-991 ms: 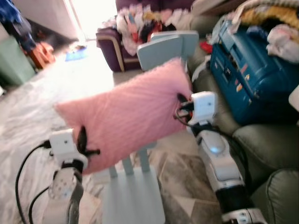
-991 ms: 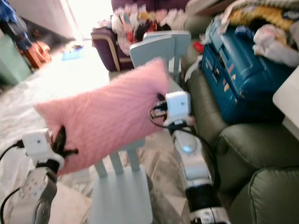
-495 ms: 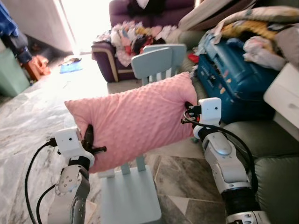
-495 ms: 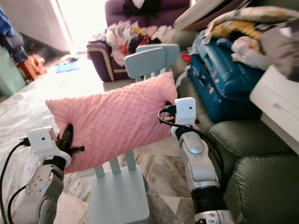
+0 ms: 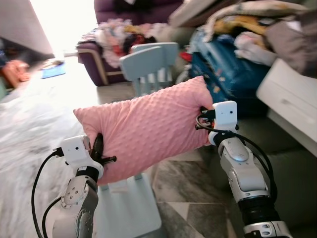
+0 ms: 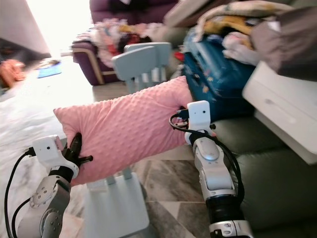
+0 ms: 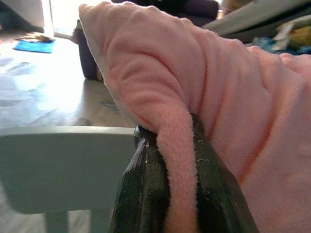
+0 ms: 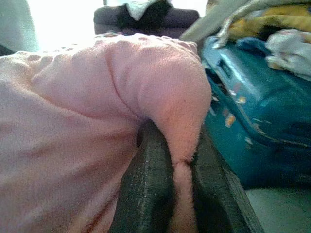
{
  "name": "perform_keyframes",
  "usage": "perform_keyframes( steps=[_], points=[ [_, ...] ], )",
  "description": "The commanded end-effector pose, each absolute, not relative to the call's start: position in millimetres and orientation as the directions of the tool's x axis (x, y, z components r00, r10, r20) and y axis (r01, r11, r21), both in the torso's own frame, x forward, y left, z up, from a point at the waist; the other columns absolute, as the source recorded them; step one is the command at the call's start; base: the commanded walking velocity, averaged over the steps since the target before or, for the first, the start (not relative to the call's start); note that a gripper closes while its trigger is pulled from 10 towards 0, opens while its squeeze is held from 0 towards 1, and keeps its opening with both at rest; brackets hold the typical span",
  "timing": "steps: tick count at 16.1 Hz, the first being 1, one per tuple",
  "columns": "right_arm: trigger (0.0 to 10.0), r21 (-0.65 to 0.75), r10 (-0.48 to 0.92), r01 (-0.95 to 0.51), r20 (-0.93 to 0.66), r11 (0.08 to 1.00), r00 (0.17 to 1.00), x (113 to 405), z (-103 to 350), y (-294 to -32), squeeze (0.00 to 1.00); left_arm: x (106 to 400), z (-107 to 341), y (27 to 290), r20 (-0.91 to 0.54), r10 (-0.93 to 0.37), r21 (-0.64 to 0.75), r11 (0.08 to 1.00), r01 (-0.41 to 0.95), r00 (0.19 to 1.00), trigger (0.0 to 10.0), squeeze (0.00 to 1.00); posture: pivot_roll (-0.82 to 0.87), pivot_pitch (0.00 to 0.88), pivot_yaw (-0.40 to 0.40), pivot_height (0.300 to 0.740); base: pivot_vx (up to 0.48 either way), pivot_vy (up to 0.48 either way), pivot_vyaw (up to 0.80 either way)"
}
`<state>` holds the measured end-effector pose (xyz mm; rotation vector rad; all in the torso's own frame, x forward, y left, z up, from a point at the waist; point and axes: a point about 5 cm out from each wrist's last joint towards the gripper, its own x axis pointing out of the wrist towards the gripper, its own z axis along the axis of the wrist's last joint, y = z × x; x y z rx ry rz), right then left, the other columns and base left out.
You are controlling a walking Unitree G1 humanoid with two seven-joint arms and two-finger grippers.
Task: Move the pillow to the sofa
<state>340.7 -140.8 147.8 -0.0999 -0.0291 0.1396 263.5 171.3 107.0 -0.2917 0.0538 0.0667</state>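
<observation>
Holding the pillow [image 5: 146, 126] aloft between both arms, the robot stands facing a cluttered sofa [image 6: 270, 163]. At left, the left gripper [image 5: 97, 151] pinches the pillow's left edge; the wrist view shows a fold of pink fleece squeezed between its two black fingers [image 7: 146, 189]. Below and behind the pillow stands a pale blue chair [image 5: 126, 208], with a second chair [image 5: 148, 62] of the same colour farther back. The pillow hangs in the air, tilted, its right end higher, above the near chair and just beside the sofa, not resting on it. At right, the right gripper [image 5: 202, 119] clamps the pillow's right edge, fleece pressed between its fingers [image 8: 150, 194]. Beyond it, a blue suitcase [image 6: 218, 74] lies on the sofa under heaped clothes [image 6: 237, 20]; a white drawer unit [image 6: 282, 109] sits at far right.
</observation>
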Motion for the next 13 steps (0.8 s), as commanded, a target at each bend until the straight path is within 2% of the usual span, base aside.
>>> perform_keyframes(
  steps=[1, 5, 7, 13],
  points=[
    [10.0, -0.092, 0.121, -0.117, 0.037, 0.989, 0.992, 342.0, 153.4, -141.7, 0.00, 263.4, 114.0, 175.0, -0.041, 0.071, -0.286, 0.955, -0.080, 0.997, 10.0, 0.00, -0.24, 0.000, 0.080, 0.740, 0.000, 0.000, -0.77],
    [10.0, -0.065, 0.095, -0.095, 0.006, 0.993, 0.995, 341.4, 149.2, -147.8, 0.00, 263.6, 113.0, 175.7, -0.071, 0.088, -0.337, 0.936, -0.107, 0.994, 10.0, 0.00, -0.24, 0.000, 0.077, 0.740, 0.000, 0.000, -0.78],
    [10.0, -0.030, 0.160, -0.162, -0.044, 0.986, 0.986, 340.1, 145.7, -145.7, 0.00, 263.5, 112.7, 175.2, -0.082, 0.085, -0.372, 0.922, -0.110, 0.993, 10.0, 0.00, -0.24, 0.001, 0.077, 0.740, 0.000, 0.000, -0.78],
    [10.0, -0.008, 0.173, -0.174, -0.064, 0.985, 0.983, 338.8, 145.0, -146.2, 0.00, 263.2, 112.4, 175.0, -0.111, 0.092, -0.419, 0.899, -0.130, 0.990, 10.0, 0.00, -0.24, 0.010, 0.077, 0.740, 0.000, 0.000, -0.77]
  ],
)
